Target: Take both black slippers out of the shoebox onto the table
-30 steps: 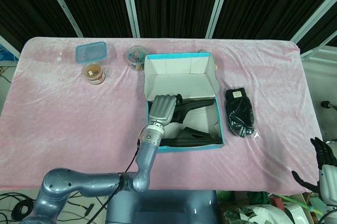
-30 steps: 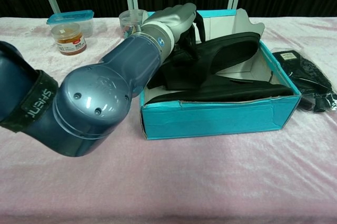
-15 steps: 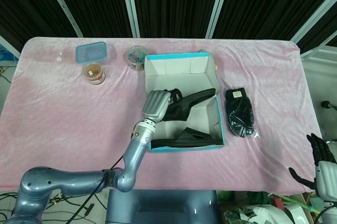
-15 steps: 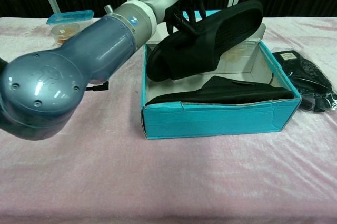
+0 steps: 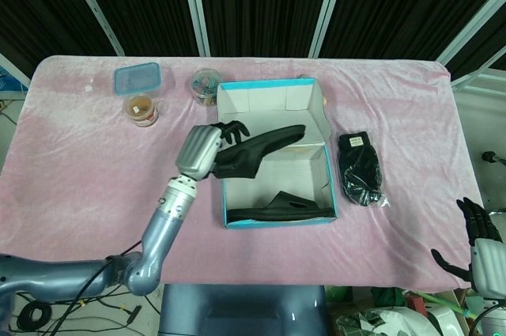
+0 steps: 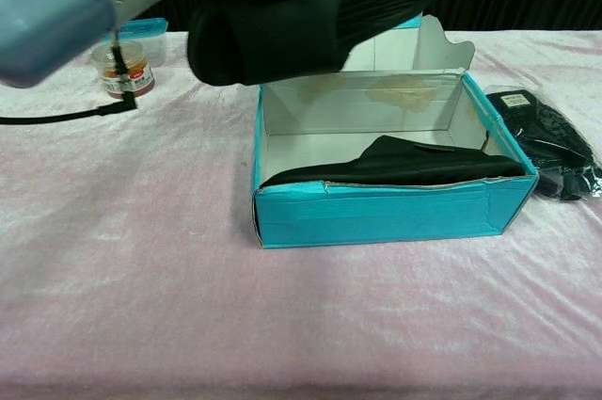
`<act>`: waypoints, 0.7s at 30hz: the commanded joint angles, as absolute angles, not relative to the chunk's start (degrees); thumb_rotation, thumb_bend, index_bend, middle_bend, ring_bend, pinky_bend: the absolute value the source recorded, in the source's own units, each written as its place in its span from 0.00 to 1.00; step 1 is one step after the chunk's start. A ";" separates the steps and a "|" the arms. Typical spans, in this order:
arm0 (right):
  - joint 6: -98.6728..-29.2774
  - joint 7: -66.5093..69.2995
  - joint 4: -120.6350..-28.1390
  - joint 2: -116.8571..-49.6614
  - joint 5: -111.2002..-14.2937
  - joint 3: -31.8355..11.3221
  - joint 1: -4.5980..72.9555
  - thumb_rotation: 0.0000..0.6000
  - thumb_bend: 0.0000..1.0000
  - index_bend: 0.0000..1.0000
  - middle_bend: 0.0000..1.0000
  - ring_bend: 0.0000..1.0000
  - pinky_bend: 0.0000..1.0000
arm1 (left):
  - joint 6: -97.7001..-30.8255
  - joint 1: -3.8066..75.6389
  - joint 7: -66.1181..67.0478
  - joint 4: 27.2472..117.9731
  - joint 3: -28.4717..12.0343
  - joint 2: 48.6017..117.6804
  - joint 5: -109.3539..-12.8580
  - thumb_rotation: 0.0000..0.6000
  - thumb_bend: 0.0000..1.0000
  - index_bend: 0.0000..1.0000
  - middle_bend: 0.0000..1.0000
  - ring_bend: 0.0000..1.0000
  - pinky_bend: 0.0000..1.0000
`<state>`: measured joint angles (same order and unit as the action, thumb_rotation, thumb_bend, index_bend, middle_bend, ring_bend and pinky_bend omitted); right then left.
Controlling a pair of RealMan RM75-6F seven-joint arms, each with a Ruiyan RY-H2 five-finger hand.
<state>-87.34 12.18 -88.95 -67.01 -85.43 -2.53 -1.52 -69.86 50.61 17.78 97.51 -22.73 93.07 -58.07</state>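
My left hand (image 5: 202, 152) grips one black slipper (image 5: 261, 149) by its strap and holds it in the air above the left wall of the teal shoebox (image 5: 331, 179). In the chest view that slipper (image 6: 315, 9) fills the upper middle, sole showing. The second black slipper (image 5: 277, 209) lies flat in the box along its near wall, also seen low inside the box (image 6: 376, 214) as a dark shape (image 6: 404, 161). My right hand (image 5: 479, 237) hangs off the table at the lower right with its fingers spread and nothing in them.
A black bag (image 5: 361, 168) lies just right of the shoebox. At the back left stand a blue-lidded container (image 5: 137, 78), a jar with amber contents (image 5: 141, 109) and a clear cup of small items (image 5: 205, 84). Pink cloth (image 5: 87, 170) covers the table.
My left hand has lifted the upper slipper out of the box and carried it up and to the left. The lower slipper stays in the box. My right hand barely moved.
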 commanded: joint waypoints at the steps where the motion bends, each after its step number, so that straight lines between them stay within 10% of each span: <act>1: -87.16 12.28 -88.81 -67.19 -85.47 -2.62 -1.35 1.00 0.11 0.03 0.04 0.00 0.18 | -72.74 46.32 21.89 101.37 -19.82 87.90 -57.38 1.00 0.46 0.41 0.60 0.49 0.56; 14: -86.51 11.76 -88.97 -67.23 -85.94 -2.67 -0.64 1.00 0.11 0.03 0.04 0.00 0.18 | -71.65 43.56 30.42 87.89 -16.63 86.88 -47.46 1.00 0.43 0.40 0.59 0.48 0.55; 21: -86.87 11.80 -89.08 -67.21 -85.76 -2.61 -0.96 1.00 0.10 0.03 0.04 0.00 0.18 | -71.58 43.82 32.53 86.62 -17.56 88.27 -44.79 1.00 0.00 0.10 0.26 0.15 0.23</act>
<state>-86.86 11.81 -89.07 -67.23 -85.76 -2.60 -0.94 -71.57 43.85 32.55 85.38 -17.21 87.98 -45.16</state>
